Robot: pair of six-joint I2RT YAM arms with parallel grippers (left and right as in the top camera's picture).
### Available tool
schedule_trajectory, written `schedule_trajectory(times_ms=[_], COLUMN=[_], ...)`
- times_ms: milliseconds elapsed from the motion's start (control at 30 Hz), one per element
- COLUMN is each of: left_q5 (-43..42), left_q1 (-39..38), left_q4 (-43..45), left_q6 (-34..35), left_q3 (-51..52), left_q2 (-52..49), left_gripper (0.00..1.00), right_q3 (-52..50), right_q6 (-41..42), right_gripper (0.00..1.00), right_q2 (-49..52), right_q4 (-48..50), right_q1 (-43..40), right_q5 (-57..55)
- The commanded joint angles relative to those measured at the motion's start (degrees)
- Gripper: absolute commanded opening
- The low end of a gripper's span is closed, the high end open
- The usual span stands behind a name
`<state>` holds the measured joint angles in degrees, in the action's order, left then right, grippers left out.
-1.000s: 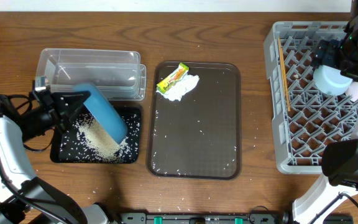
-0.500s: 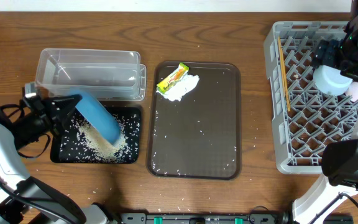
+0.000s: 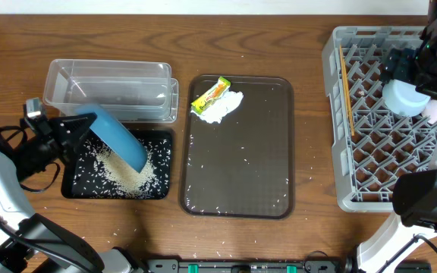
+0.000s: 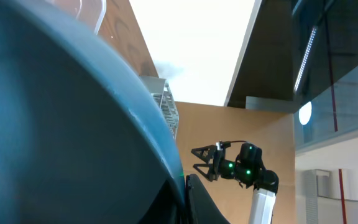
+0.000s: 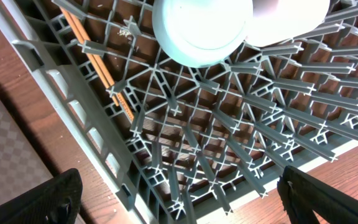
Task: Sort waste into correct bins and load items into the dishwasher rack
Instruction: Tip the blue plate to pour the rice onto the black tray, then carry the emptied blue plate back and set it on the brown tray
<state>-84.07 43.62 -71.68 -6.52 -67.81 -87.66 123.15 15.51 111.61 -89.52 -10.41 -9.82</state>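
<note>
My left gripper point(image 3: 80, 127) is shut on the rim of the large blue plate point(image 3: 118, 142), which tilts steeply over the black tray point(image 3: 74, 186). A heap of rice point(image 3: 124, 173) lies in that tray under the plate's low edge. In the left wrist view the plate point(image 4: 55, 124) fills the left half of the frame above two dark fingers point(image 4: 207, 205). The yellow-green wrapper point(image 3: 210, 94) and white tissue point(image 3: 224, 106) lie on the brown serving tray point(image 3: 275, 144). My right gripper point(image 5: 185, 208) hangs open over the grey rack point(image 3: 338, 114), which holds chopsticks point(image 3: 346, 87), a light blue bowl point(image 5: 201, 28) and a white cup point(image 5: 291, 12).
The clear tub point(image 3: 108, 89) stands just behind the black tray. Scattered rice grains point(image 3: 237, 176) dot the brown serving tray. Bare wooden table lies between the serving tray and the rack.
My left arm has drawn back to the left with the blue plate, sliding its low edge leftward over the rice heap. The right arm has not moved.
</note>
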Motion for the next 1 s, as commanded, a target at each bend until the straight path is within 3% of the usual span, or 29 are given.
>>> schedule_trajectory(times_ms=[0,67,133,267,500,667,767,867,967], left_q5=[-2.1,-4.3,-4.7,-0.7,2.9,2.6,3.6,14.0,35.1], left_q1=[-0.1,-1.1,-1.7,-3.3,-11.4,-22.8,-31.2,-40.2,-51.2], left_q4=[-7.8,-15.9,-16.5,-22.0,-21.5,-20.7,-15.4,-4.0,6.6], left_q6=[-2.6,-11.1,-18.5,-19.1,-20.1,-15.2,-9.7,6.9,24.4], left_q3=[0.0,0.0,0.0,0.0,-1.3,-2.7,-3.0,-3.0,-3.0], left_q2=[0.3,1.3,2.4,4.1,10.7,15.8,18.3,19.8,20.8], left_gripper=[0.06,0.06,0.06,0.06,0.06,0.06,0.06,0.06,0.06], right_q3=[-0.2,-0.2,-0.2,-0.2,-0.2,-0.2,-0.2,-0.2,-0.2], right_q6=[0.8,0.7,0.7,0.8,0.8,0.7,0.7,0.8,0.7], right_gripper=[0.99,0.99,0.99,0.99,0.99,0.99,0.99,0.99,0.99], right_q2=[0.0,0.0,0.0,0.0,0.0,0.0,0.0,0.0,0.0], right_q4=[-0.1,-0.1,-0.1,-0.1,-0.1,-0.1,-0.1,-0.1,-0.1], right_q1=[-0.1,-0.1,-0.1,-0.1,-0.1,-0.1,-0.1,-0.1,-0.1], right_q5=[0.0,0.0,0.0,0.0,0.0,0.0,0.0,0.0,0.0])
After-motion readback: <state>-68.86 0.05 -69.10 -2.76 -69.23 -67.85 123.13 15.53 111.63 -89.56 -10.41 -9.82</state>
